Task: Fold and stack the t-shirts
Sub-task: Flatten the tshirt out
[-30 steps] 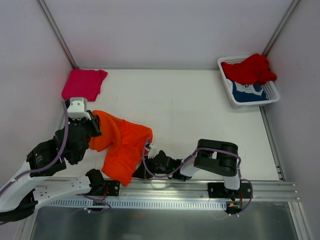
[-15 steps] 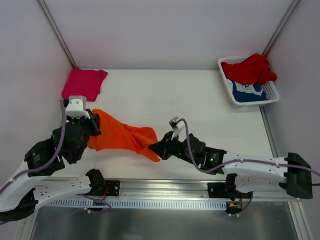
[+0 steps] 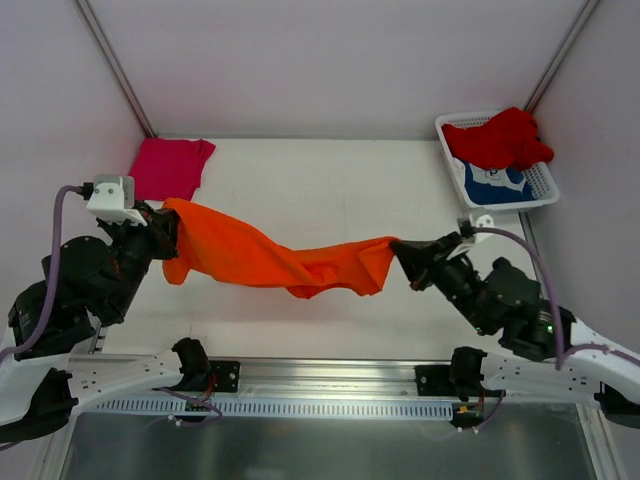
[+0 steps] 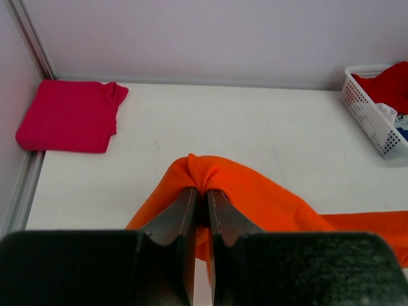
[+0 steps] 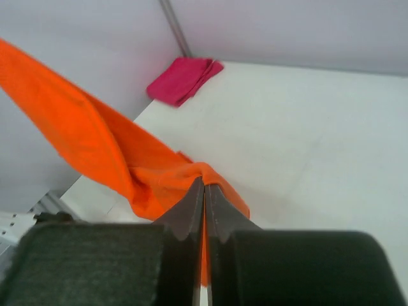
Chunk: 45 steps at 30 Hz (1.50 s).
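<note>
the left claw (image 4: 199, 191) is pictured pinched closed on a bunched fold of the bright orange t-shirt (image 3: 262, 262), its two dark fingers drawn nearly together with cloth caught between the tips. the right claw (image 5: 204, 185) is likewise clamped tight on the opposite end of the same shirt, a twist of orange fabric gripped at its fingertips. the garment is held stretched between the two claws above the white bench (image 3: 330, 190), raised at the left end and sagging toward the middle, with a loose flap hung below the left claw. whether the lowest fold touches the bench cannot be told.

beyond the left claw, a magenta-pink t-shirt (image 3: 168, 167) is laid flat and folded in the far left corner of the bench, close against the side wall and apart from the orange cloth. at the far right corner, a white plastic lattice basket (image 3: 515, 207) is set against the side wall. a red t-shirt (image 3: 500, 138) is heaped in it and spilled over its far rim, on top of a blue t-shirt (image 3: 495, 185) with a white print showing.
</note>
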Tool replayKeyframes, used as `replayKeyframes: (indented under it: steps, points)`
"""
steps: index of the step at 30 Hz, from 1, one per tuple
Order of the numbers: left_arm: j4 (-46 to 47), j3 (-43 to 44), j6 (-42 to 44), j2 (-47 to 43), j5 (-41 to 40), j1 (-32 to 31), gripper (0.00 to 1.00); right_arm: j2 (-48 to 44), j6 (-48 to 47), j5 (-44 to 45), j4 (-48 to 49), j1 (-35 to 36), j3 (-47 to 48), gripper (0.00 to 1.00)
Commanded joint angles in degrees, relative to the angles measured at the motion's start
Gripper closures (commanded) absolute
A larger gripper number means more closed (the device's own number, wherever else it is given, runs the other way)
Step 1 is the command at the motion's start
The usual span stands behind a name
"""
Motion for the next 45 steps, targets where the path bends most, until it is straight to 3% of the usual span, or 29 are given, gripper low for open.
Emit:
replayKeyframes:
  steps: [1,10,15,26,33,43,45]
  points:
    - [1.7,4.6,4.8,0.6,-0.6,-0.3,1.0,-3.0,-10.7,9.4,-5.9,-0.2,6.6,1.0]
    - [3.5,18.5,13.6,2.4,0.2,-0.3,1.0,-3.8,-25.1,14.3,-8.0,-0.2,19.0,1.0]
    - [4.8,25.2,16.1,4.5,4.7,0.2,1.0,-3.2,-29.8,13.9,-7.3,-0.2,25.0,1.0]
    - [5.6,34.0,12.7,9.2,17.5,3.7,1.0,0.3,-33.9,9.3,-6.1,-0.2,33.3,1.0]
    - [7.1,28.3,12.6,9.0,14.3,4.7,1.0,-0.6,-34.1,11.4,-3.7,-0.2,29.6,1.0]
    - [12.2,10.1,12.7,9.0,6.8,4.7,1.0,-2.9,-30.8,16.8,-2.8,-0.2,19.4,1.0]
    - [15.6,3.9,12.7,9.4,1.8,4.7,1.0,-2.5,-30.3,18.7,-2.5,-0.2,17.0,1.0]
